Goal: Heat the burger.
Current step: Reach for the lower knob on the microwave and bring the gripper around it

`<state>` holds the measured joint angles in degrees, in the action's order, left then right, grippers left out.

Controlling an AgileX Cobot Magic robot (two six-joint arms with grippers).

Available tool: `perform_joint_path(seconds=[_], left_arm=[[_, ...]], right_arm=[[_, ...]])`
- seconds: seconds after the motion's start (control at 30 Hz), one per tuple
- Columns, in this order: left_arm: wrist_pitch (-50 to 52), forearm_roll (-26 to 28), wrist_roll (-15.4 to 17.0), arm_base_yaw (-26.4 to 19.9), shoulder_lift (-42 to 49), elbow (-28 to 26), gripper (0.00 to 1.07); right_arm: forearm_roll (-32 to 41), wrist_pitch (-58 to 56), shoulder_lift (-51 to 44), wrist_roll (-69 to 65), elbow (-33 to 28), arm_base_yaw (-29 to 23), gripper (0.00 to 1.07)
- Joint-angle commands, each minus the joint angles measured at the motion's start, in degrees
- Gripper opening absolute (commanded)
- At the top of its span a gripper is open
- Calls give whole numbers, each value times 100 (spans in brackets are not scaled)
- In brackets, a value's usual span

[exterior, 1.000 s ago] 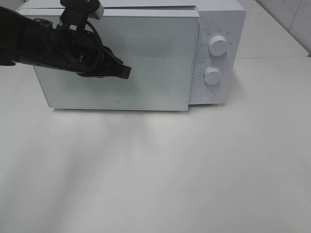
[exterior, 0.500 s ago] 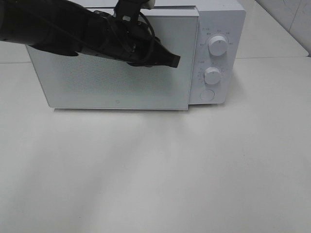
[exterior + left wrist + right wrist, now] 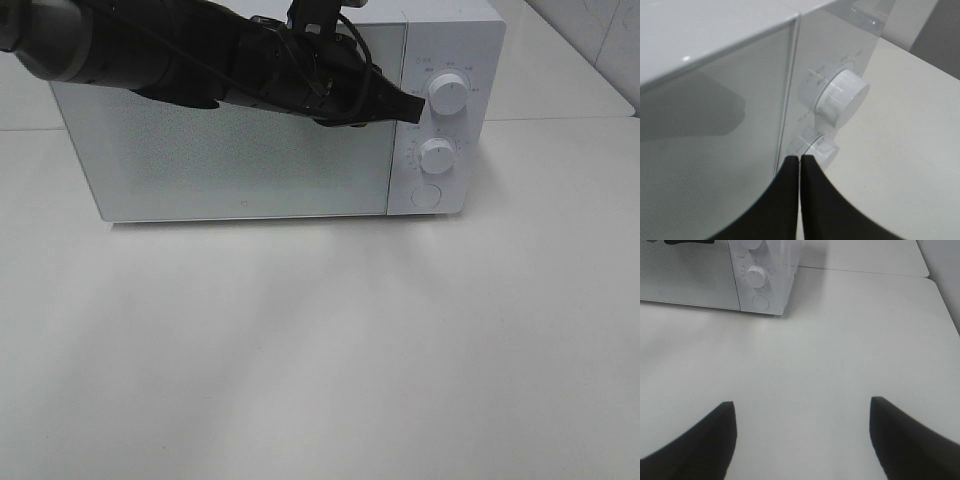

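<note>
Microwave point(image 3: 455, 30) in white stands at the back of the pale worktop point(image 3: 320, 350), its speckled door point(image 3: 230, 160) shut flush against the body. To the right of the door is the control panel with an upper knob point(image 3: 450, 95), a lower knob point(image 3: 437, 155) and a round button point(image 3: 426, 196) beneath them.

The burger shows in none of the views. The door cannot be seen through, so where the burger is cannot be told.

The left arm point(image 3: 150, 50), dark and bulky, stretches from the left edge of the high view across the top of the door. Its pincer, the left pincer point(image 3: 418, 110), ends just beside the upper knob, on that knob's left side. In the left wrist view the two black fingers point(image 3: 787, 185) are pressed together with only a hairline seam between them – clenched on nothing. Their tips point at the strip between door edge and knobs, close before the lower knob point(image 3: 822, 147), with the upper knob point(image 3: 842, 97) just beyond. Whether the tips touch the panel or a knob cannot be told.

The right pincer point(image 3: 802, 401) hangs over bare worktop, well apart from the microwave – its fingers are spread wide and released, with nothing between them. From its wrist view the microwave's right end and knobs sit far off, at the back.
</note>
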<state>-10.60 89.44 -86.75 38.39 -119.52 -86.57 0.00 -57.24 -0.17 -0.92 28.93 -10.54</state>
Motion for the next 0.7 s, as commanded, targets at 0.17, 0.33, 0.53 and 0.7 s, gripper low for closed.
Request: perform_joint_path(seconds=[0.17, 0.33, 0.53, 0.7], left_arm=[[-6, -206, -40, -155, -40, -178, 0], [-619, -1163, 888, -155, -34, -178, 0], [-1633, -3673, 2876, -155, -29, -178, 0], [-2320, -5397, 4440, -155, 138, -178, 0]], right_arm=[[0, 46, -155, 92, 11, -6, 68], [0, 46, -155, 92, 11, -6, 68], [0, 46, -155, 92, 11, -6, 68], [0, 46, -155, 92, 11, -6, 68]])
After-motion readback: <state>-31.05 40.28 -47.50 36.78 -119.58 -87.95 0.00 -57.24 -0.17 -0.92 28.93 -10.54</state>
